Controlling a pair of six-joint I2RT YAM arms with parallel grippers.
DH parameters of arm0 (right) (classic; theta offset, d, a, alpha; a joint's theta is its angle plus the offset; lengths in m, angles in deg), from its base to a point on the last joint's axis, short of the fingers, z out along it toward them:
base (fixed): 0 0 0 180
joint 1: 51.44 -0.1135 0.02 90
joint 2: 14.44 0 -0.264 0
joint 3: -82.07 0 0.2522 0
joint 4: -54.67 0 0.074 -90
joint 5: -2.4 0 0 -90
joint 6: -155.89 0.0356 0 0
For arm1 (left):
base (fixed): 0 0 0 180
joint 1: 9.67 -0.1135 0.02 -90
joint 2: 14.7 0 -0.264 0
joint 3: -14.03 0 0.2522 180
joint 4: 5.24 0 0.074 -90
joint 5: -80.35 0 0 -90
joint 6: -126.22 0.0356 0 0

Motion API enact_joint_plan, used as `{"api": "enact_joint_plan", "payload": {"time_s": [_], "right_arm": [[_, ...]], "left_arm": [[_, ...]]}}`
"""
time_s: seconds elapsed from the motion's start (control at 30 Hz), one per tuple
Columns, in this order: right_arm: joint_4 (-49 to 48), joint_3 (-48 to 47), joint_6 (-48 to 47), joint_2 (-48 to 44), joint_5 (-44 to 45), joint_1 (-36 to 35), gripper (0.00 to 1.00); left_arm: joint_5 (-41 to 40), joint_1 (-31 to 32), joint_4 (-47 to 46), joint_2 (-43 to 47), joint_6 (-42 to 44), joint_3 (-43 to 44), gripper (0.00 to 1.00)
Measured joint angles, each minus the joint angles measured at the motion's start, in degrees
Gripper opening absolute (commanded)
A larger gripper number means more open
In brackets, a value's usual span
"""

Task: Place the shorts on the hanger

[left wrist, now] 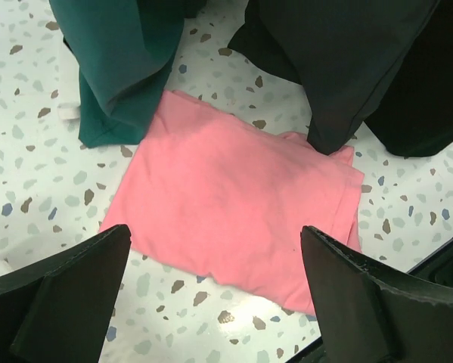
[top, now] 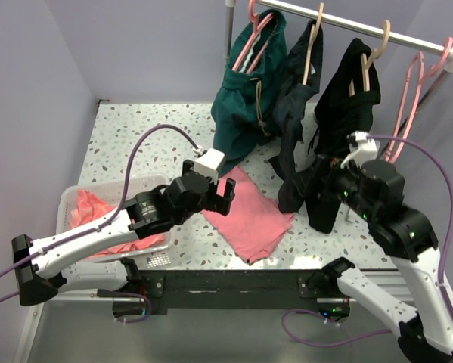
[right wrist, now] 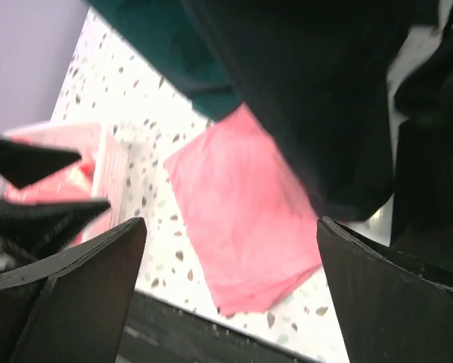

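Left claw (left wrist: 215,240) stands spread wide above the pink cloth (left wrist: 234,204) on the table (top: 135,128), gripping nothing; the right claw (right wrist: 230,227) is spread and empty too. Farther back, at the upper centre, the shorts (top: 298,106) hang from the hanger (top: 311,45), so the task seems finished.

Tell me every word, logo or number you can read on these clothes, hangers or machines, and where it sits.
None: no view shows any readable text.
The pink cloth, the teal garment, the shorts and the basket show plain surfaces with no label.
The right arm shows only small green lights, no characters.
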Motion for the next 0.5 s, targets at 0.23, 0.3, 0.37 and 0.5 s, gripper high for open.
{"api": "enact_joint_plan", "payload": {"time_s": [0.23, 0.3, 0.37, 0.5], "right_arm": [[-0.09, 14.64, 1.22, -10.84, -6.82, -0.02, 0.98], [0.33, 17.44, 1.46, -12.0, -7.41, 0.0, 0.98], [0.72, 18.88, 1.49, -12.41, -7.67, 0.0, 0.98], [1.18, 19.1, 1.4, -12.79, -7.72, 0.0, 0.99]], "left_arm": [[-0.92, 0.0, -3.15, 5.29, -2.32, -6.95, 1.0], [-1.14, 0.0, -3.74, 6.38, -2.78, -8.7, 1.0], [-1.46, 0.0, -4.04, 6.93, -2.95, -9.7, 1.0], [-2.08, 0.0, -4.76, 7.17, -3.37, -9.97, 1.0]]}}
